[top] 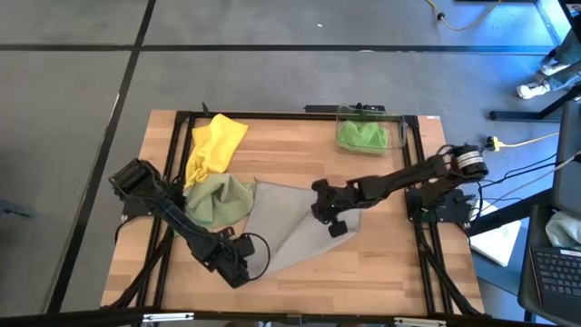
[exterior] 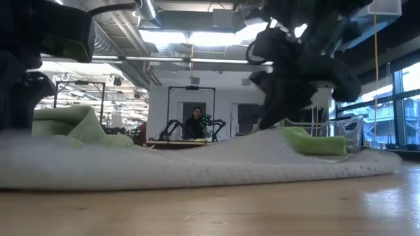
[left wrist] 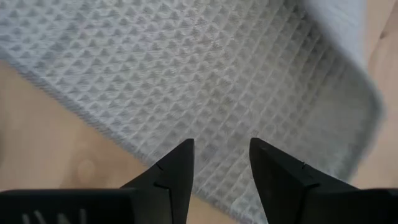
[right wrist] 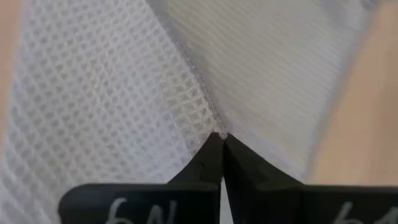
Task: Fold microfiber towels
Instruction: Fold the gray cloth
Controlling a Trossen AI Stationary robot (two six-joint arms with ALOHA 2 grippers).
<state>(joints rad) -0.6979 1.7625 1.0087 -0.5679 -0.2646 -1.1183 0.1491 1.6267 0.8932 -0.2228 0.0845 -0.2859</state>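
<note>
A grey-beige microfiber towel [top: 289,225] lies spread in the middle of the table. My right gripper [right wrist: 222,138] is shut on its edge at the towel's right side [top: 329,221]. My left gripper [left wrist: 221,149] stands open, pointing down over the towel's near left edge [top: 238,268]. A pale olive-green towel [top: 221,198] lies bunched at the grey towel's left. A yellow towel [top: 216,145] lies crumpled beyond it. A bright green towel [top: 363,136] sits in the clear bin. My right gripper pinches the grey towel's stitched edge [right wrist: 208,121] between its two fingertips, slanting down from the table's right. The cloth rises in a low peak [exterior: 262,134] to the fingers; the rest lies on the table. My left gripper's fingers [left wrist: 180,168] stand over the towel; whether they touch it, I cannot tell.
The clear plastic bin [top: 399,127] stands at the far right of the table. Bare wood [top: 381,263] lies near the front right. Black frame rails [top: 427,245] run along both table sides. A person sits at another table in the room behind [exterior: 195,123].
</note>
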